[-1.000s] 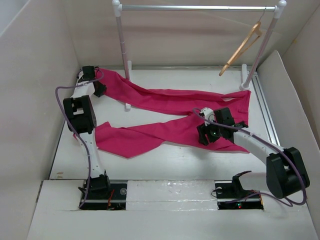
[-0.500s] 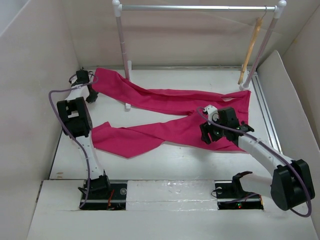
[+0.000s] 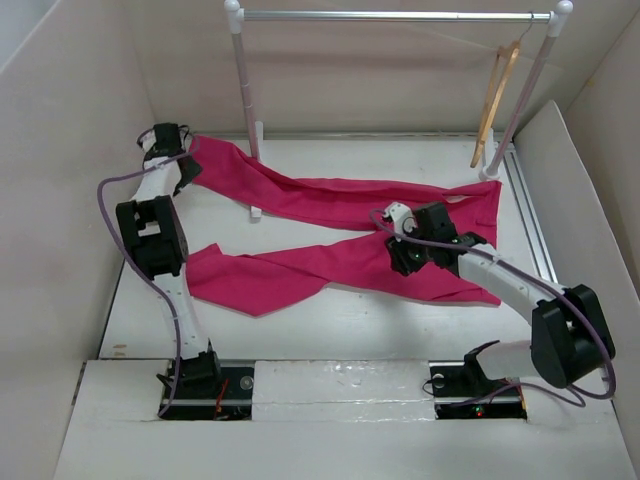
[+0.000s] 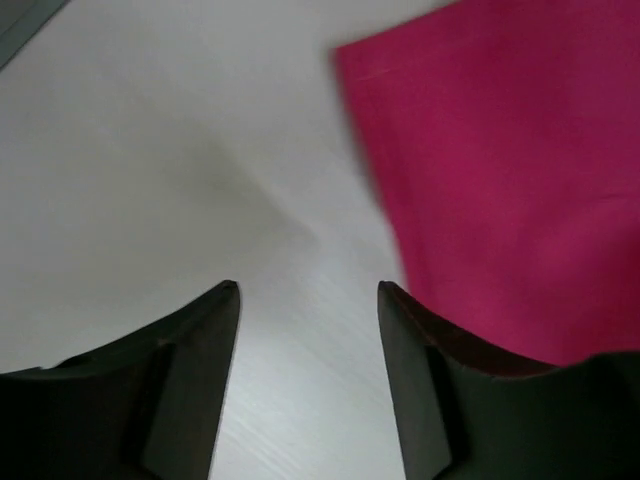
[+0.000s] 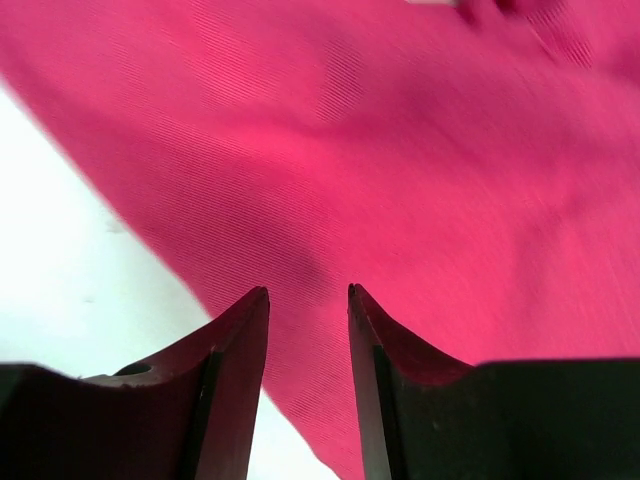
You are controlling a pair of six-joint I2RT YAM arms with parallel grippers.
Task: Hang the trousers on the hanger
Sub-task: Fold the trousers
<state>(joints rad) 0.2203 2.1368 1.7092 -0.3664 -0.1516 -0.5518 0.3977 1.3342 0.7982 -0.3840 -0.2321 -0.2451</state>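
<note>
The trousers (image 3: 330, 235) lie spread on the table (image 3: 350, 320) before the rack (image 3: 390, 16), and the hanger (image 3: 494, 100) hangs bare at the rack's right end. The left claw (image 4: 308, 290), wide open and empty, sits over bare table beside a leg's hem near the rack's left end, probably lining up a pinch. The right claw (image 5: 308, 292), narrowly parted and gripping nothing, hovers over cloth nearer the right end. No writing is legible.

In both wrist views the trousers (image 4: 500, 180) are blurred and run off the picture edges. From above, the right arm (image 3: 495, 275) covers part of them near the table's (image 3: 350, 330) right edge. The hanger's (image 3: 490, 105) hook is too small to make out.
</note>
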